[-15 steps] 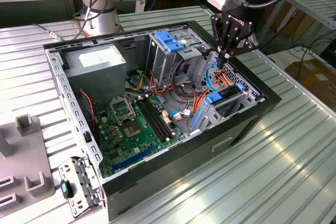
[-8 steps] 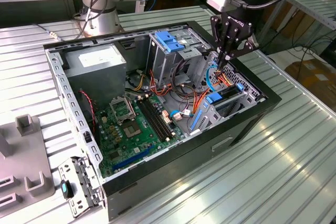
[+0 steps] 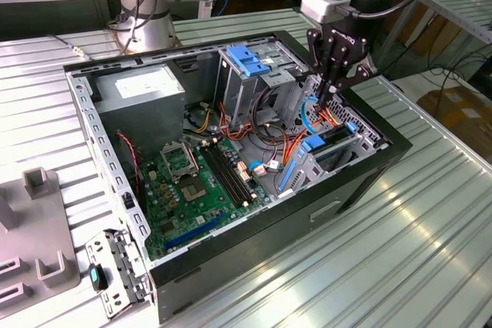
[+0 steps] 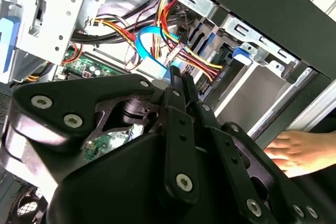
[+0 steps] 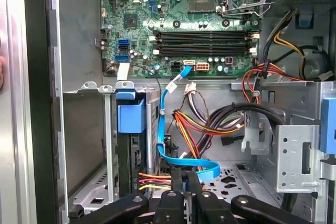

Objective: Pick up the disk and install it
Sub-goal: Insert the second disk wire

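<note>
Disk [image 5: 130, 129] seated in bay, beside fingers [image 5: 177, 181].

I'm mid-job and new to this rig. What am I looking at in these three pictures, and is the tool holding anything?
A single robot arm's black tool reaches into an open computer case lying on a ribbed metal table. The exterior view looks on from outside; both wrist views ride on the arm and look past the tool into the case. The disk, with its blue bracket, sits in a bay near the tool. Whether the tool holds anything, I cannot tell. A person's hand rests by the case.
</note>
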